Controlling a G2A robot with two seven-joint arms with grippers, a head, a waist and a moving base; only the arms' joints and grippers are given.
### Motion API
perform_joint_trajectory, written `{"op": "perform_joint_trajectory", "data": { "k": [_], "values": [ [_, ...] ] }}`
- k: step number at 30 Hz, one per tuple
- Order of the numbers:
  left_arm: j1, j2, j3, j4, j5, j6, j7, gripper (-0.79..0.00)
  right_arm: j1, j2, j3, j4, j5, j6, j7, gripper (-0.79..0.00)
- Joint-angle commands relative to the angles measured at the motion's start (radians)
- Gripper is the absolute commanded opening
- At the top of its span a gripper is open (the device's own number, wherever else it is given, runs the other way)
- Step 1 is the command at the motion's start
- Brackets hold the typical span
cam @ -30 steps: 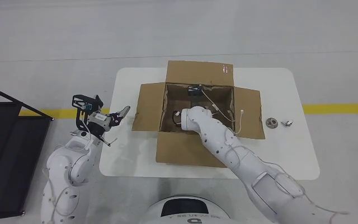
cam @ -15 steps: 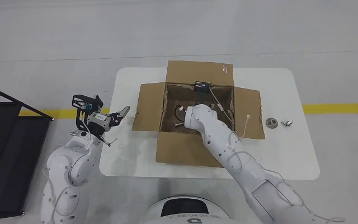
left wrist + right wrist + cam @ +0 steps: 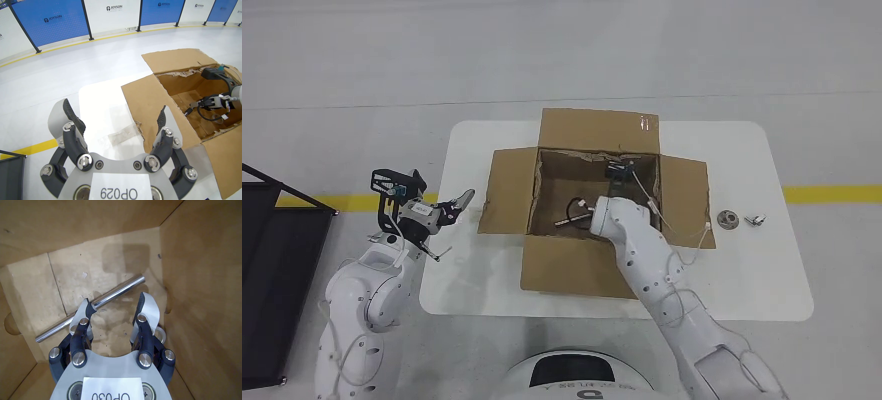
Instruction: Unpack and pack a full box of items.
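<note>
The open cardboard box stands in the middle of the white table. My right gripper is down inside it, open, just above a shiny metal rod lying on the box floor. One fingertip covers the rod's middle; I cannot tell whether it touches. A small pale ring lies by the other finger. From the left wrist view I see that right gripper with the rod in the box. My left gripper hangs open and empty over the table's left edge.
On the table to the right of the box lie a round metal part and a smaller metal piece. The box's flaps are folded out on all sides. A black rack stands off the table's left.
My right arm has swung toward the right side of the box, uncovering the box floor and the rod. The left arm has not moved.
</note>
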Motion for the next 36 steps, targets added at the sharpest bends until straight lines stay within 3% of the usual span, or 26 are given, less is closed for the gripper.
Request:
{"op": "perform_joint_trajectory", "data": {
  "k": [1, 5, 9, 14, 17, 19, 30, 35, 36],
  "values": [
    [0.000, 0.000, 0.000, 0.000, 0.000, 0.000, 0.000, 0.000, 0.017, -0.009, 0.005, 0.033, 0.006, -0.009, 0.010, -0.289],
    [0.000, 0.000, 0.000, 0.000, 0.000, 0.000, 0.000, 0.000, 0.050, -0.028, 0.003, 0.095, 0.007, -0.012, 0.012, -0.394],
    [0.000, 0.000, 0.000, 0.000, 0.000, 0.000, 0.000, 0.000, 0.082, -0.047, -0.009, 0.151, 0.006, -0.016, 0.016, -0.413],
    [0.000, 0.000, 0.000, 0.000, 0.000, 0.000, 0.000, 0.000, 0.099, -0.063, -0.009, 0.181, -0.002, -0.014, 0.014, -0.523],
    [0.000, 0.000, 0.000, 0.000, 0.000, 0.000, 0.000, 0.000, 0.095, -0.067, 0.001, 0.171, -0.019, -0.012, 0.012, -0.708],
    [0.000, 0.000, 0.000, 0.000, 0.000, 0.000, 0.000, 0.000, 0.085, -0.068, 0.012, 0.150, -0.028, -0.012, 0.013, -0.785],
    [0.000, 0.000, 0.000, 0.000, 0.000, 0.000, 0.000, 0.000, -0.081, -0.053, 0.110, -0.175, -0.101, -0.037, 0.038, -0.785],
    [0.000, 0.000, 0.000, 0.000, 0.000, 0.000, 0.000, 0.000, -0.120, -0.051, 0.120, -0.222, -0.132, -0.073, 0.073, -0.785],
    [0.000, 0.000, 0.000, 0.000, 0.000, 0.000, 0.000, 0.000, -0.118, -0.051, 0.117, -0.213, -0.135, -0.078, 0.078, -0.730]
  ]
}}
